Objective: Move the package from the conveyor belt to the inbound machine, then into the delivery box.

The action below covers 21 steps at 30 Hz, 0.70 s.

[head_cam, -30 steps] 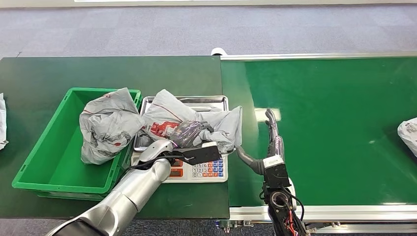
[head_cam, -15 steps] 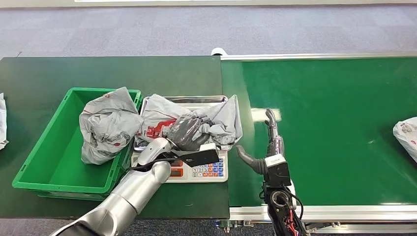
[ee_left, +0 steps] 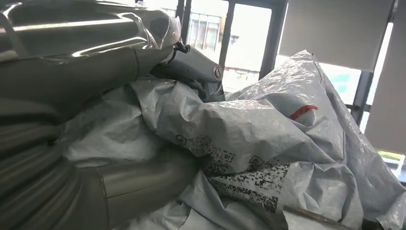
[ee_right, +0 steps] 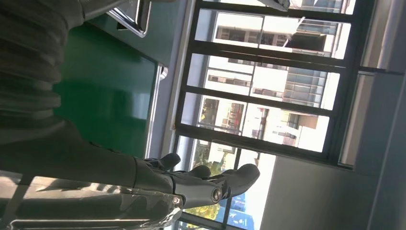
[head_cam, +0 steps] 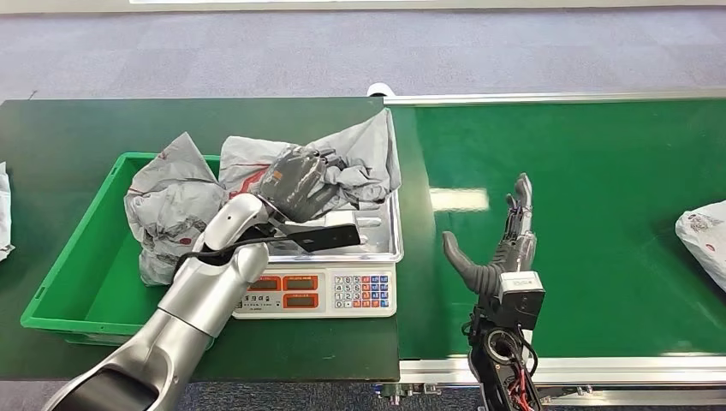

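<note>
Lifting the package [head_cam: 342, 171] off the scale [head_cam: 321, 287], I now have it clear of the steel pan, where half a second ago it lay flat. My left hand [head_cam: 295, 184] clutches its crumpled middle, carrying it toward the green crate [head_cam: 81, 274] beside the scale, which already holds another grey bag [head_cam: 167, 214]. My right hand [head_cam: 505, 248] hovers over the belt [head_cam: 599, 171], fingers spread, holding nothing.
</note>
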Each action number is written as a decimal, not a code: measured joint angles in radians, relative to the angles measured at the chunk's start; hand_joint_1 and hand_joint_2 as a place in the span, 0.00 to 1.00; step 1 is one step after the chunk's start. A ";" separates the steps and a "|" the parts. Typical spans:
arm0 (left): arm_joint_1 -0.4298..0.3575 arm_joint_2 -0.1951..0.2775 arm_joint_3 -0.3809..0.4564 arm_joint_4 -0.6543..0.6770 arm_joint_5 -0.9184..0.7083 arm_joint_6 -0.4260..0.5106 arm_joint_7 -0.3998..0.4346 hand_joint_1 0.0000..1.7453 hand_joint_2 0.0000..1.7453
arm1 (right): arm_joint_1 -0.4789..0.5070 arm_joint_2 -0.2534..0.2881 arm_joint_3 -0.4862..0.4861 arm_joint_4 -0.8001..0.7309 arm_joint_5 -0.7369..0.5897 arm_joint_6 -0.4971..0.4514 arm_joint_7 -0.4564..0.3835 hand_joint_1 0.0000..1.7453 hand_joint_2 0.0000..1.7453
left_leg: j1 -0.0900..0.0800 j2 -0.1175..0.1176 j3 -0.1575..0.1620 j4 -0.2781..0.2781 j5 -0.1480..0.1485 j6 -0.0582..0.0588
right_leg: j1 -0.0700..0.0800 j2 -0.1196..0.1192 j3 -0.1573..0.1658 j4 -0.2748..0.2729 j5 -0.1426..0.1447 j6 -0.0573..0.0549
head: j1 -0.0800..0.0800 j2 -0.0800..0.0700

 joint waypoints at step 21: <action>0.083 0.230 0.175 -0.520 -0.197 0.048 0.233 1.00 1.00 | 0.079 0.030 -0.064 -0.220 0.146 0.010 0.000 0.00 1.00 | 0.000 0.003 0.000 0.000 0.000 0.000 | 0.000 0.002 -0.001 0.000 0.000 0.000 | 0.000 0.000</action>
